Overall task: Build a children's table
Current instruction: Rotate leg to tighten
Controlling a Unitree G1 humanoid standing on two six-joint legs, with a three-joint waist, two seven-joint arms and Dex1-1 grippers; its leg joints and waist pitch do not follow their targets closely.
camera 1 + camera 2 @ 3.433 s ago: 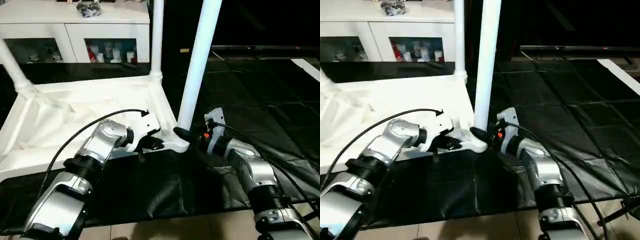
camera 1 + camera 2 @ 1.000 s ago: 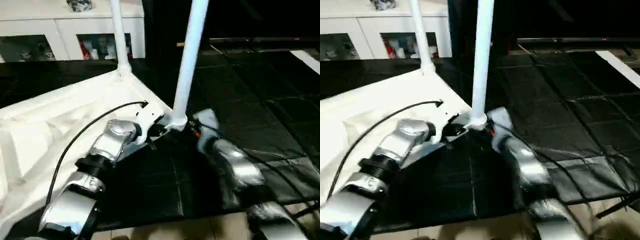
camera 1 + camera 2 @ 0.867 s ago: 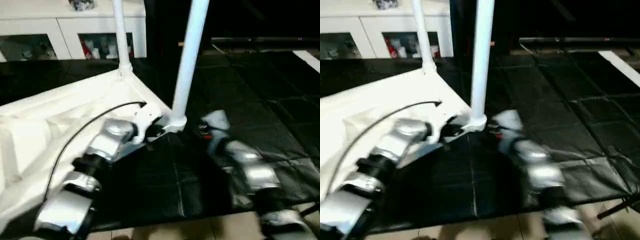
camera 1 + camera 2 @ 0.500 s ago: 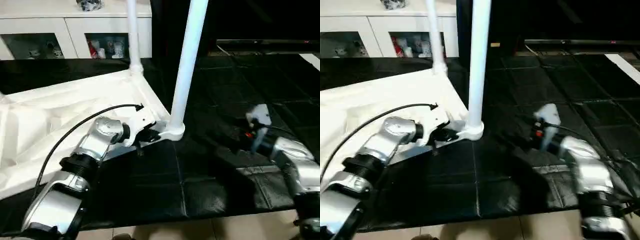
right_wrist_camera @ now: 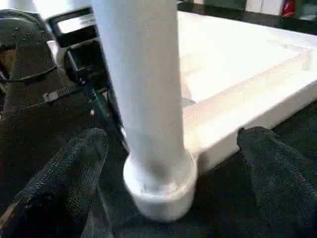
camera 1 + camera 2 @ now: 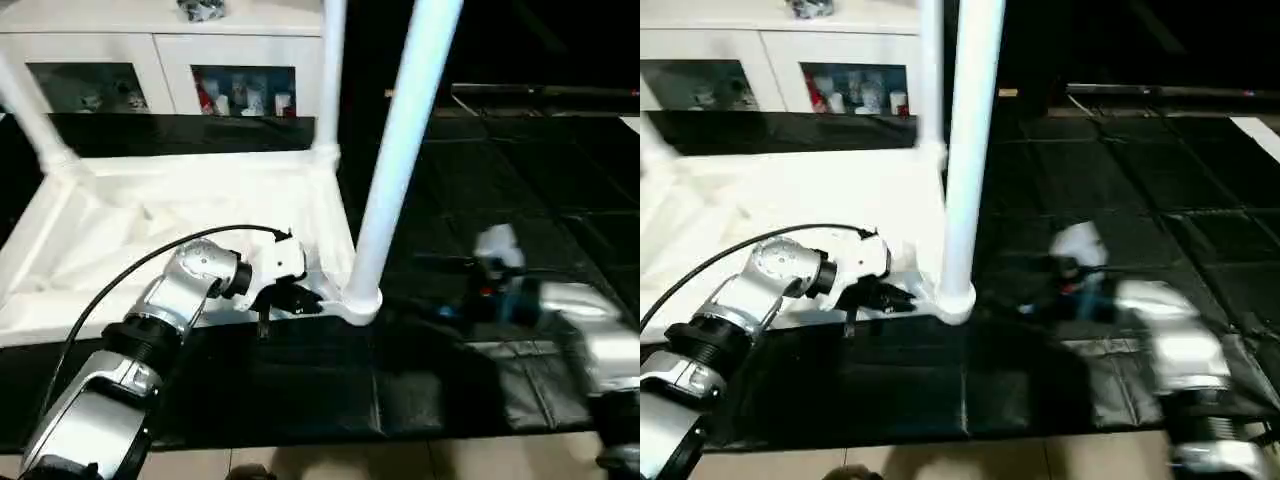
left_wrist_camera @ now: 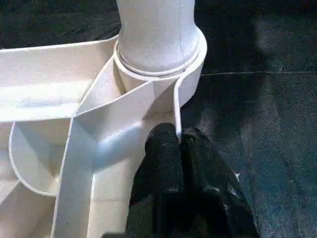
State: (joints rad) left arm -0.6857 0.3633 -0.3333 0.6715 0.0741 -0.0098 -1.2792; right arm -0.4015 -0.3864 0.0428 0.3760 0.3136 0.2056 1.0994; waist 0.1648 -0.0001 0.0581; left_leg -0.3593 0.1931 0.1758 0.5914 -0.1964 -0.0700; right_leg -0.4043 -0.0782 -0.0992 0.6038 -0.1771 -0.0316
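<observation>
Left wrist view shows the left end effector with its black fingers pressed together, pinching the thin rim of the children's table just beside the corner socket where a leg stands upright. Right wrist view has the right end effector spread wide, one finger to each side of that same leg but apart from it. Beyond them, the table lies upside down on the black-covered work table, more legs rising from its far corners, in front of a white cabinet.
</observation>
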